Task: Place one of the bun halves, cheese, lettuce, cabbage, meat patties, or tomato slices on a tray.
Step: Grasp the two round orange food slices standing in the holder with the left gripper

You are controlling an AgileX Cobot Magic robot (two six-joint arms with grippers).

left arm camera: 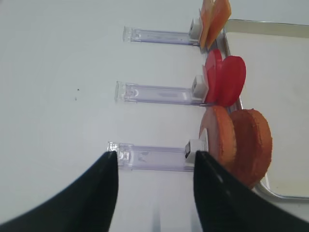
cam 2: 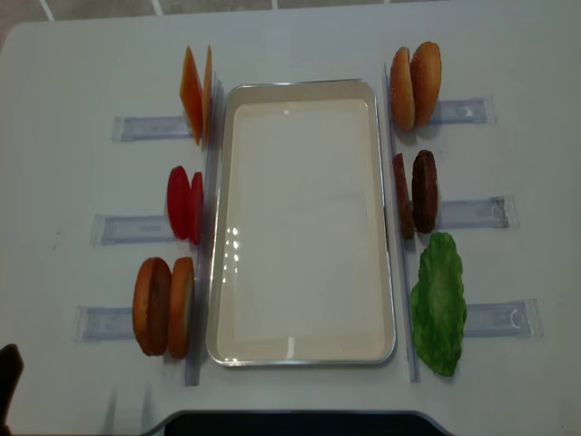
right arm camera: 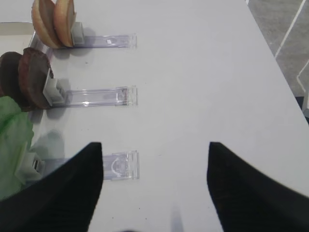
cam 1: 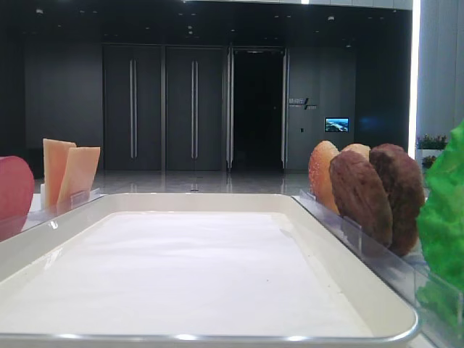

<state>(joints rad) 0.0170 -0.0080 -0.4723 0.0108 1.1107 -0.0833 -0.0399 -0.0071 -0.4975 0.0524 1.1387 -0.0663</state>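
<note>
The white tray (cam 2: 300, 227) lies in the middle of the table with only its liner in it. Left of it stand cheese (cam 2: 195, 94), tomato slices (cam 2: 184, 204) and bun halves (cam 2: 163, 306). On the right are more bun halves (cam 2: 416, 84), meat patties (cam 2: 415, 193) and lettuce (cam 2: 439, 304). No cabbage is in view. My left gripper (left arm camera: 155, 154) is open over the bare table, just left of the near buns (left arm camera: 241, 145). My right gripper (right arm camera: 155, 144) is open and holds nothing, to the right of the lettuce (right arm camera: 12, 140) and patties (right arm camera: 26, 79).
Each food stack leans in a clear plastic rack (cam 2: 490, 318) that runs outward from the tray; one rack end (left arm camera: 149, 157) lies between my left fingers. The table's right edge and floor (right arm camera: 289, 38) show beyond. A dark base (cam 2: 290, 422) sits at the front edge.
</note>
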